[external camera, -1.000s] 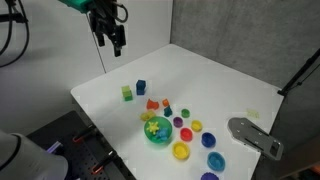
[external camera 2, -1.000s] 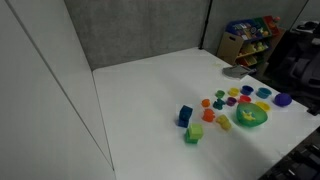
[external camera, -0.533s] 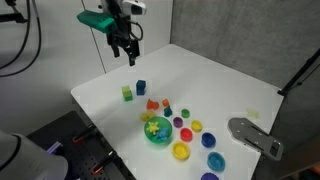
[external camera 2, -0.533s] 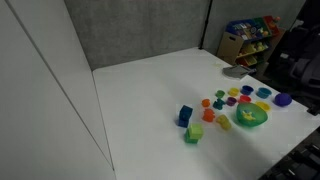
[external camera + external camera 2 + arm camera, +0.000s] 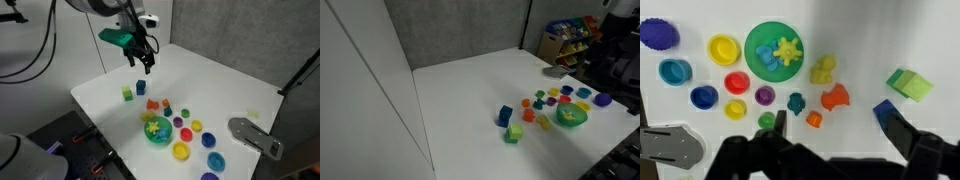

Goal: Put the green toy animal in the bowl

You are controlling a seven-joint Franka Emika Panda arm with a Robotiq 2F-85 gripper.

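The bowl [image 5: 775,52] looks like smooth teal-green plastic with a faint sheen, and the small cups [image 5: 723,48] beside it have the same bright, smooth plastic look. The table [image 5: 200,75] under them is plain white, matt and even, while the grey plate [image 5: 255,137] at its near right edge looks like dull metal. My pincer [image 5: 147,66] is dark and matt, and the far wall [image 5: 460,30] is grey with a rough, cloth-like grain.

White table [image 5: 220,80], blue block [image 5: 141,87] near green block [image 5: 127,94], yellow cup [image 5: 723,47], purple cup [image 5: 658,33], orange toy [image 5: 836,97]
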